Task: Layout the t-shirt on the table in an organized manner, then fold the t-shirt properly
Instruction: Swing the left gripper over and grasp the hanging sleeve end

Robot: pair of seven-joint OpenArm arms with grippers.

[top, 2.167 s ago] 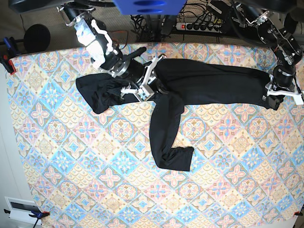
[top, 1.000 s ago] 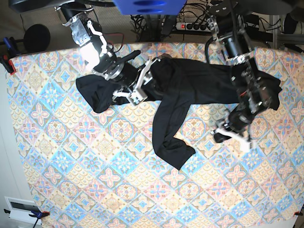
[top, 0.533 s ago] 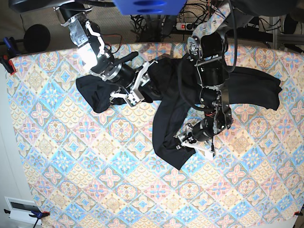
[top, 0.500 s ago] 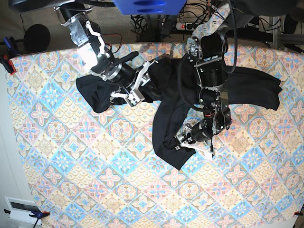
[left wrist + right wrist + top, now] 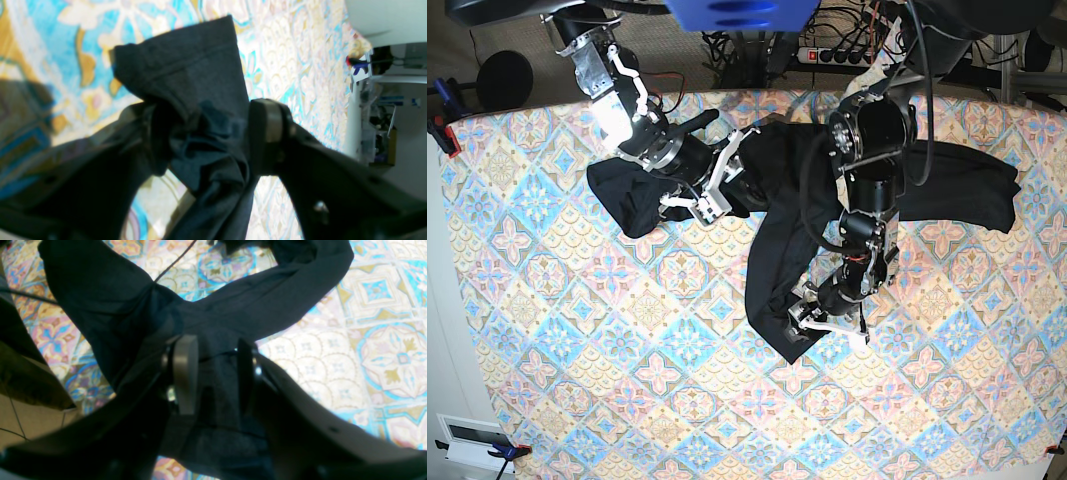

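Observation:
The black t-shirt (image 5: 947,185) lies stretched across the far half of the table (image 5: 627,380), with one strip trailing toward the front (image 5: 772,290). My right gripper (image 5: 712,190) is partly open over a bunched part near the shirt's middle left. In the right wrist view the fabric (image 5: 100,290) fills the gap of that gripper (image 5: 215,373). My left gripper (image 5: 827,318) sits at the trailing strip's lower end. In the left wrist view it (image 5: 206,136) stands open, with a folded corner of cloth (image 5: 193,70) between its fingers.
A power strip (image 5: 837,55) with cables lies behind the table's back edge. Blue and red clamps (image 5: 442,125) hold the cloth at the left edge. A white device (image 5: 472,440) sits off the front left corner. The left arm (image 5: 872,150) crosses over the shirt's middle.
My left arm let go of the shirt's right end and swung to the trailing strip's lower end, its jaws opening. The right gripper opened partway and barely moved.

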